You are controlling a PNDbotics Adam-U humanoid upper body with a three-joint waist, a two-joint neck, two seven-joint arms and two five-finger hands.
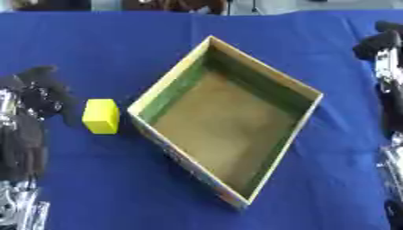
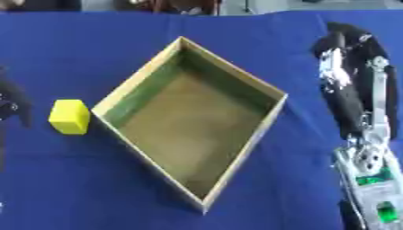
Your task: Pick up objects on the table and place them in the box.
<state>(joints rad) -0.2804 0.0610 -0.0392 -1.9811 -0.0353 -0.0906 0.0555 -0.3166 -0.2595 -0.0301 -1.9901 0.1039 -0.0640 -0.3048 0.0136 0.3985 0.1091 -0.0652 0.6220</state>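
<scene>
- Left eye view: a table [image 1: 94,49] covered in a deep blue cloth fills nearly the whole picture; beyond its far edge only a thin strip of room shows, with dark shapes that cannot be made out.
- One shallow, open cardboard box [image 1: 167,87] with a brown floor and greenish inner walls lies turned like a diamond at the middle of the table.
- One small yellow block [image 1: 100,116] sits on the cloth just beside the box's left corner, apart from it.
- The black left hand [image 1: 39,92] hangs at the left edge near the block, not touching it, holding nothing; how far its fingers are spread cannot be told.
- Right eye view: the black right hand [image 2: 346,49] shows at the far right, well apart from the box, its silver forearm running toward the near edge; it carries nothing, and its finger spread cannot be told.
</scene>
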